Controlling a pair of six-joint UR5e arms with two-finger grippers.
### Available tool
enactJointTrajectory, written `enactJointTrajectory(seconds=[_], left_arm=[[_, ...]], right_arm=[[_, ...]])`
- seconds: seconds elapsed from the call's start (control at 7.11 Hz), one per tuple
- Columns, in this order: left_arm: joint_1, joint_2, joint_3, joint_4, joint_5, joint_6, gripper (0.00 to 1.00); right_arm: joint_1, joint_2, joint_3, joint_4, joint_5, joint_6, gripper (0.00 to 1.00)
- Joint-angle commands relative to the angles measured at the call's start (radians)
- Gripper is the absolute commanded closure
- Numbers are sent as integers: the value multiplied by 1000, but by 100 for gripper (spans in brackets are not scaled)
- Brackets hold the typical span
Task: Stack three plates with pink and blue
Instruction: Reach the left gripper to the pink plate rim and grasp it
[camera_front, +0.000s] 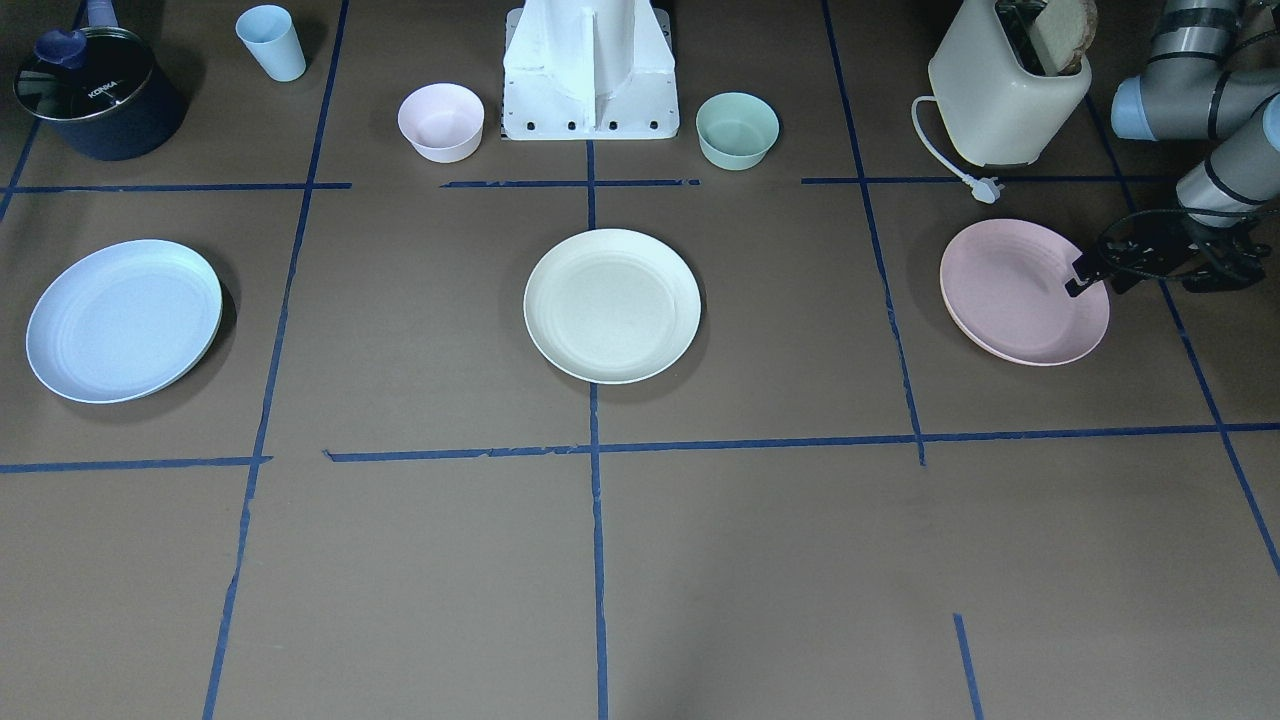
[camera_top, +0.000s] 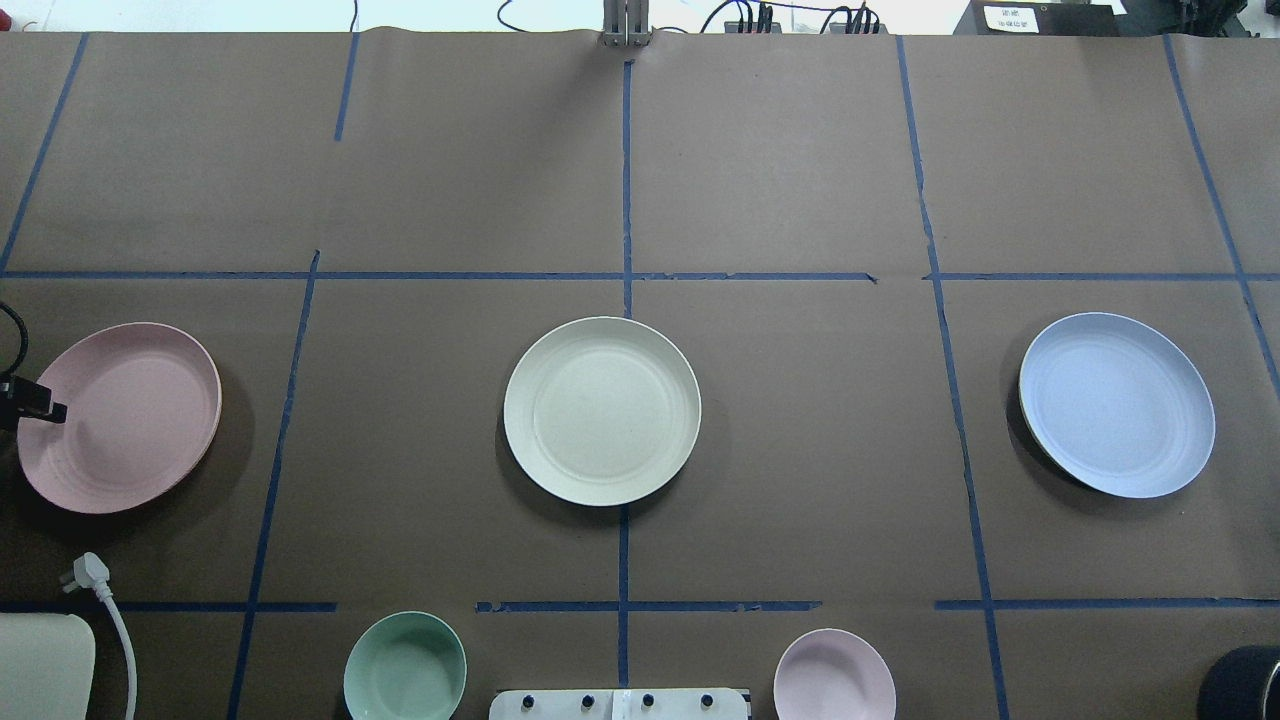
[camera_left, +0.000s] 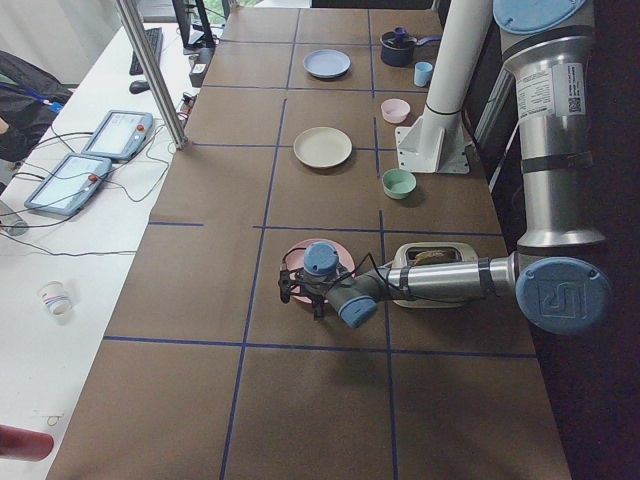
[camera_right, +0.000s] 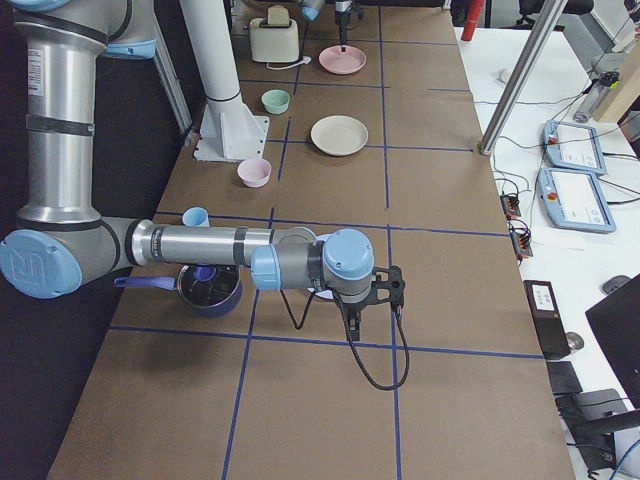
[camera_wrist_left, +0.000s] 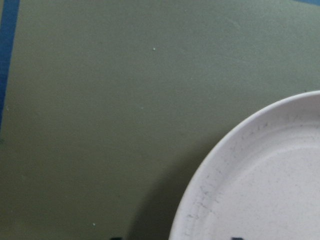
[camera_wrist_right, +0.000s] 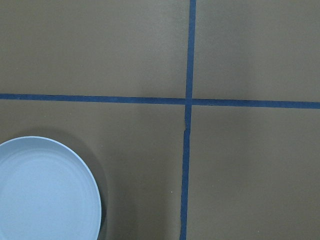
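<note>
Matte, moulded-looking ware: three plates of one size, shallow, with faint rings. Judged light, stiff and rather slick on the face. The thin raised rim is the only purchase for two fingers: one above, one beneath.

- Pink plate (camera_front: 1015, 295): near the table's end on the robot's left, midway between the long edges. The left gripper (camera_front: 1100, 280) is at its outer rim with jaws apart, one finger over the well and the other outside the rim. It is not clamped, as far as the front view shows.
- Cream plate (camera_front: 612, 305): mid-table, lying flat, nothing touching it. Judged the natural base for the stack.
- Blue plate (camera_front: 122, 320): near the end on the robot's right. The right gripper (camera_right: 375, 295) hangs above the table close by. Its jaws are wide apart.

Handling note: held by one side of the rim, a plate will likely droop or slip, so grip deep and carry it low.

Along the robot-side edge: toaster (camera_front: 1005, 95), green bowl (camera_front: 737, 128), pink bowl (camera_front: 441, 120), cup (camera_front: 272, 42), pot (camera_front: 95, 95).
</note>
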Motion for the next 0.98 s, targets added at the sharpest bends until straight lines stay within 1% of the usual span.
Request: enactJointTrajectory(seconds=[0.0, 0.14, 0.28, 0.42, 0.56, 0.7, 0.84], left_arm=[[-2, 4, -1, -12, -6, 2, 93], [-3, 4, -2, -12, -36, 2, 98], [-16, 10, -16, -9, -116, 2, 100], [-78, 15, -21, -3, -186, 2, 100], [-167, 13, -22, 2, -266, 2, 100], [-207, 4, -24, 3, -340, -6, 100], [-229, -15, -41, 9, -351, -17, 100]], right_arm=[[0, 0, 2, 1, 0, -1, 0], [0, 0, 2, 1, 0, -1, 0], [0, -2, 2, 0, 0, -6, 0], [0, 0, 8, 0, 2, 0, 0], [-2, 1, 8, -3, 2, 2, 0], [-2, 6, 10, -3, 6, 2, 0], [-2, 9, 10, -3, 24, 3, 0]])
